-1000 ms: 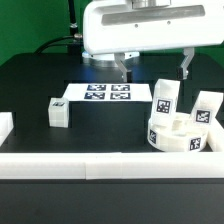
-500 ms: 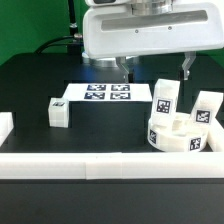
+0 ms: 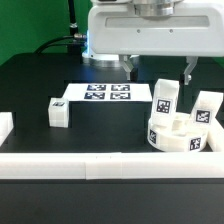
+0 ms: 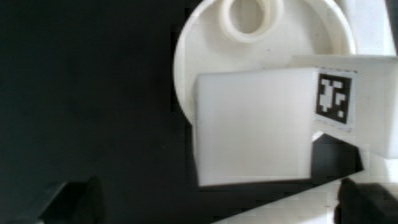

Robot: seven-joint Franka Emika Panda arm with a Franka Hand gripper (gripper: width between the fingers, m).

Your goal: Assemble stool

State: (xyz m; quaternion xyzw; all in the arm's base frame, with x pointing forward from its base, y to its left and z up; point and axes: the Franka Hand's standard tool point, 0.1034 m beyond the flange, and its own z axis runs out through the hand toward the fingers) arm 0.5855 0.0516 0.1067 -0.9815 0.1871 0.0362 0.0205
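Round stool seat (image 3: 178, 138) lies on the black table (image 3: 40, 85) at the exterior view's right, just behind the white front rail (image 3: 100, 165). Two blocks stand upright at it: the left leg block (image 3: 164, 98) and the right leg block (image 3: 207, 108). The loose leg block (image 3: 59, 112) sits well apart, far left. The marker board (image 3: 106, 94) lies between. The gripper (image 3: 158, 69) hangs above the left leg block, jaws wide, holding nothing.

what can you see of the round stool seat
The seat is a thick white round dish, plastic by its look, lying flat on the black table at the exterior view's right, close behind the white front rail. Square black-and-white tags mark its side wall. A tagged leg block stands upright on it.
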